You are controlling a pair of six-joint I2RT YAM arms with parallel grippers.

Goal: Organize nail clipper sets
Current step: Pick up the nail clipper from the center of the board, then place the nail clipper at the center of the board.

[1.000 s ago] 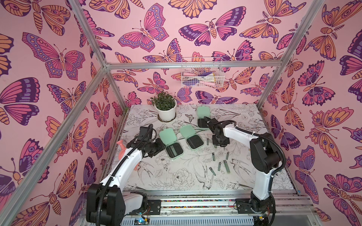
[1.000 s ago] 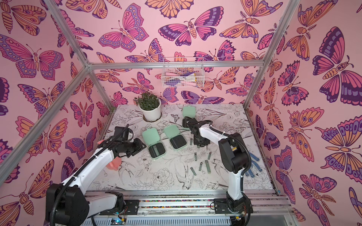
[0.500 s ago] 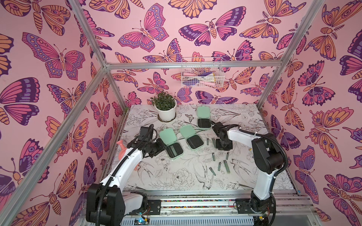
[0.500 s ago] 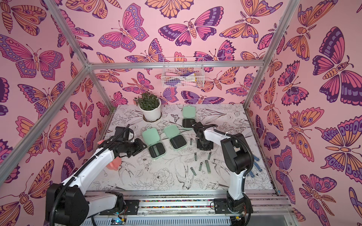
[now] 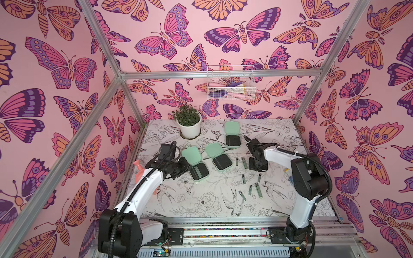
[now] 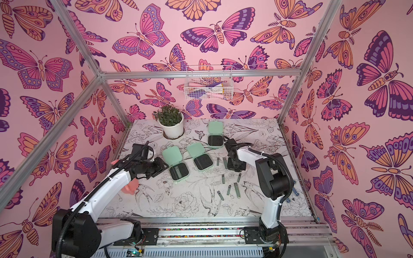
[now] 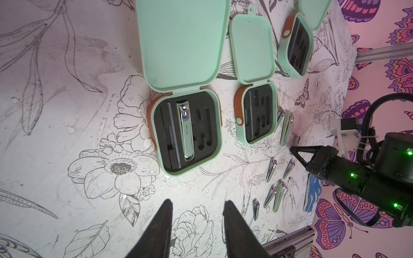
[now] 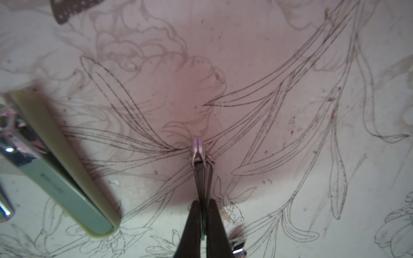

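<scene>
3 rounded-square mint-green cases lie open on the desk (image 5: 279, 134) in a slanting row from its middle toward the back edge: the left case (image 5: 198, 171), the middle case (image 5: 222, 162) and the back case (image 5: 232, 140). Each has a plain lid folded flat behind a black foam insert cut with narrow slots. A tan strap with a pale snap wraps the base. Only the left case holds anything: a seated clipper (image 7: 186, 131), chrome with a mint lever, lies in its central slot. 7 loose clippers (image 5: 258, 190), slim and grey-green, are scattered over the desk's right half, 2 just beside the middle case and 5 nearer the front edge.

The left end effector (image 7: 197, 204) hovers by the left case, on the side toward the desk's left edge, its fingers spread with only desk between them. The right end effector (image 8: 203, 202) points down just right of the 2 clippers by the middle case. It is pinching a held clipper (image 8: 199, 154), seen edge-on. Whether the clipper's tip touches the desk cannot be told.
</scene>
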